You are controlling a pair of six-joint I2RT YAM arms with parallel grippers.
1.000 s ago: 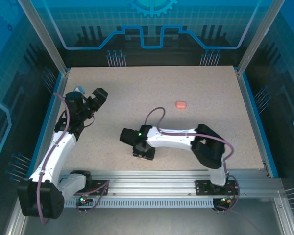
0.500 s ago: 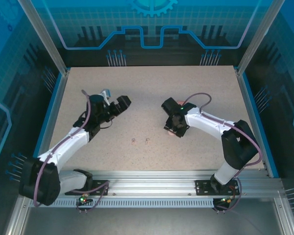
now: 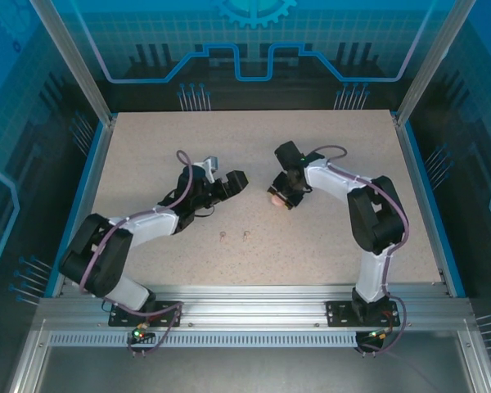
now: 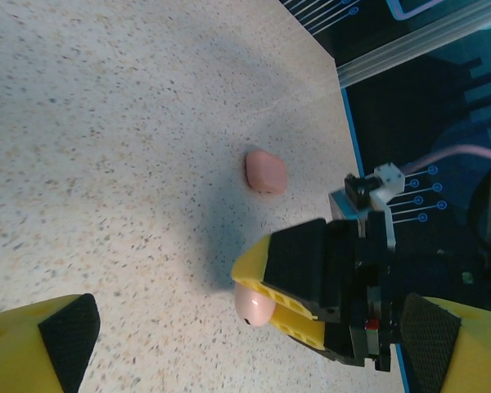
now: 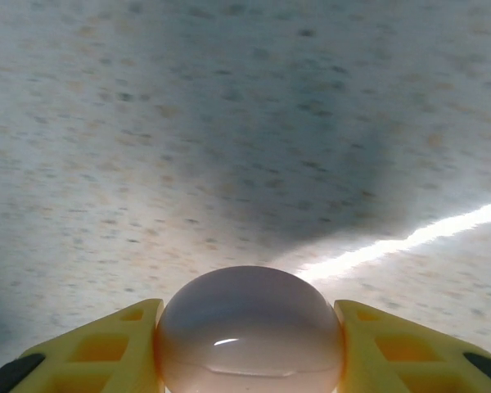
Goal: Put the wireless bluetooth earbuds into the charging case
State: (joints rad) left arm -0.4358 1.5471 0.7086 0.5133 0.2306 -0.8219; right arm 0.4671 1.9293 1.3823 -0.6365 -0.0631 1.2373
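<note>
My right gripper (image 3: 280,195) is shut on a pink charging case (image 3: 273,199) near the table's middle. In the right wrist view the rounded, closed case (image 5: 250,327) sits between the yellow fingers (image 5: 106,348), just above the table. My left gripper (image 3: 233,182) is open and empty, a short way left of the case and facing it. Its wrist view shows the held case (image 4: 250,307) and a second pink case (image 4: 265,172) lying on the table beyond. Two tiny stemmed earbuds (image 3: 222,237) (image 3: 245,237) lie side by side nearer the front.
The speckled table (image 3: 147,147) is bordered by a blue rim (image 3: 417,196) and metal posts. Dark blue panels (image 4: 409,123) stand past the right edge. The right arm's forearm (image 3: 335,182) crosses the back right area.
The right gripper went from the front centre to about the middle of the table and now holds a pink case. The left gripper swung right toward it. The two earbuds became visible.
</note>
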